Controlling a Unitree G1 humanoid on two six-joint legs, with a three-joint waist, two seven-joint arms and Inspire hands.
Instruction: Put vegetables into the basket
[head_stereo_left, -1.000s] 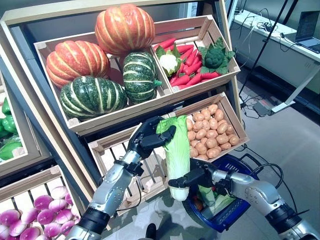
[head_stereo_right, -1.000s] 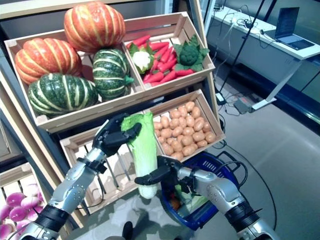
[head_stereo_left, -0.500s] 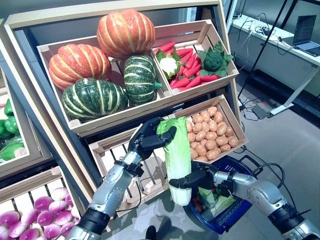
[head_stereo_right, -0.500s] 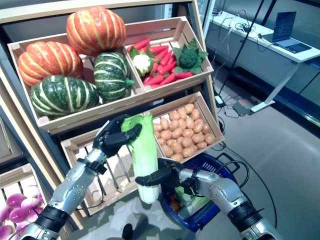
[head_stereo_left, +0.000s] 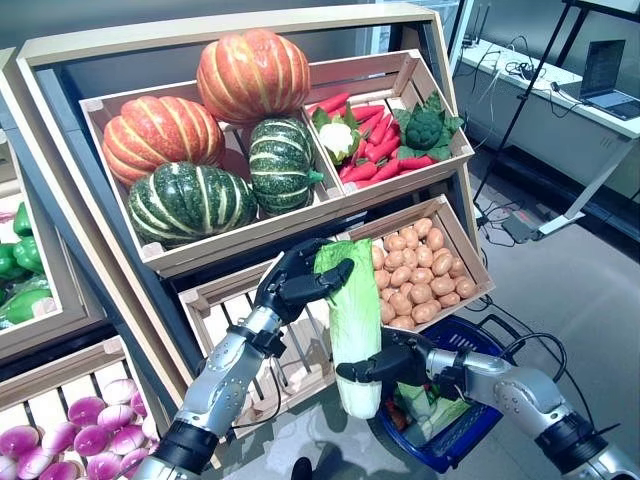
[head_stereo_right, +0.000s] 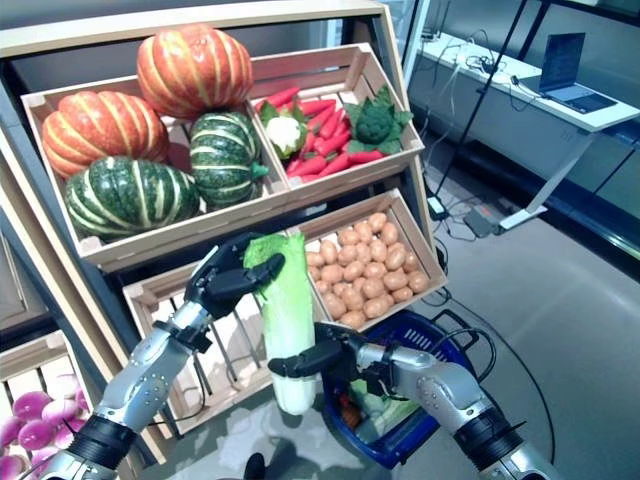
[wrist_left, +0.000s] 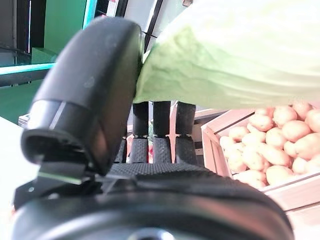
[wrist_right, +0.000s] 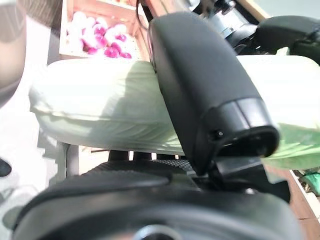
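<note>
Dark fingers (head_stereo_left: 322, 277) of the left hand (head_stereo_left: 296, 283) curl round the leafy green top of a napa cabbage (head_stereo_left: 353, 325), thumb pressed against the leaves as its wrist view shows, while the right hand (head_stereo_left: 385, 358) clamps the pale stalk end from the side, its thumb lying across the white base in its own wrist view. Both hands therefore grip the one cabbage, which hangs nearly upright in the air, leaves up and stalk down, in front of the slatted wooden crate (head_stereo_left: 242, 322) on the lower shelf and just beside the crate of potatoes (head_stereo_left: 420, 273). Its lower end sits just to the left of the blue basket (head_stereo_left: 470, 427), which stands on the floor below the right arm and already holds some green leafy produce and something reddish. Above, the upper shelf carries pumpkins (head_stereo_left: 215, 120) and a crate of red peppers with cauliflower and broccoli (head_stereo_left: 385, 130). The step in hand looks like the handover from the left hand to the right: the cabbage is lifted off the shelf but not yet over the basket. The next move probably calls for swinging it to the right and lowering it, stalk first, with one hand letting go so that the long head can tip in beside what lies there.
</note>
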